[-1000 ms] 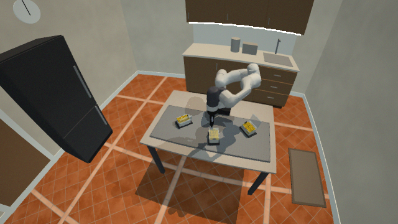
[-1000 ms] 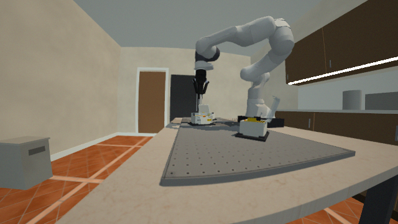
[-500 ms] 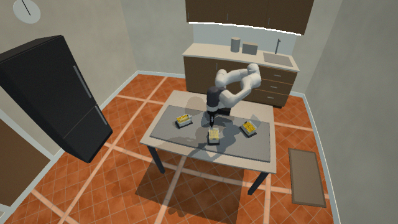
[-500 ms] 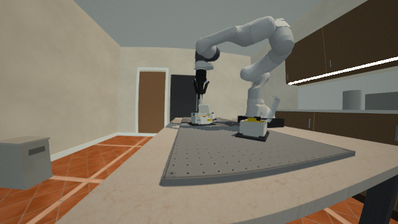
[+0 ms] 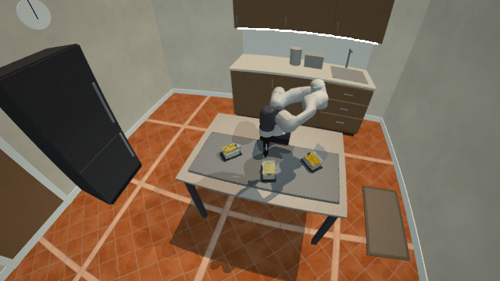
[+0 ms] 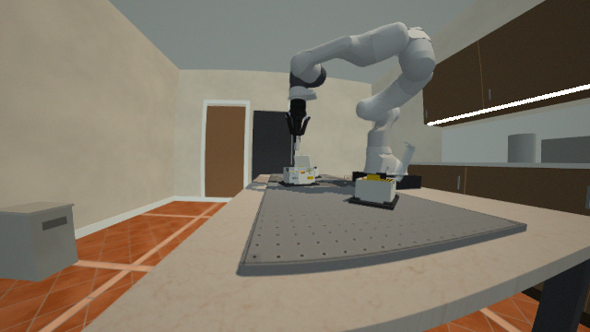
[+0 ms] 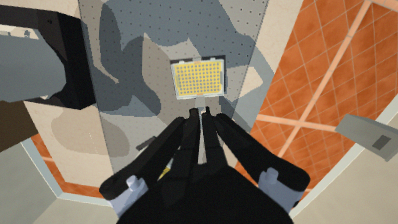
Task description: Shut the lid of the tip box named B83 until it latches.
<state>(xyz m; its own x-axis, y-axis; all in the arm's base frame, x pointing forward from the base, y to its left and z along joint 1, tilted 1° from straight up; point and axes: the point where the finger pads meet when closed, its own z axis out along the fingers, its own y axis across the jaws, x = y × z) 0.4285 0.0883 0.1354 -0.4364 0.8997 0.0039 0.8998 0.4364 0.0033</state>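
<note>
The pincer (image 7: 201, 112) hangs above the worktop (image 5: 312, 134), fingers pinched together on nothing. Just ahead of and below its tips sits the middle tip box (image 7: 198, 79), its yellow insert showing. From the wrist view its lid looks down, but I can't read the sticker or tell whether it latched. The boxes well off to either side (image 5: 230, 150) (image 5: 312, 160) look untouched.
</note>
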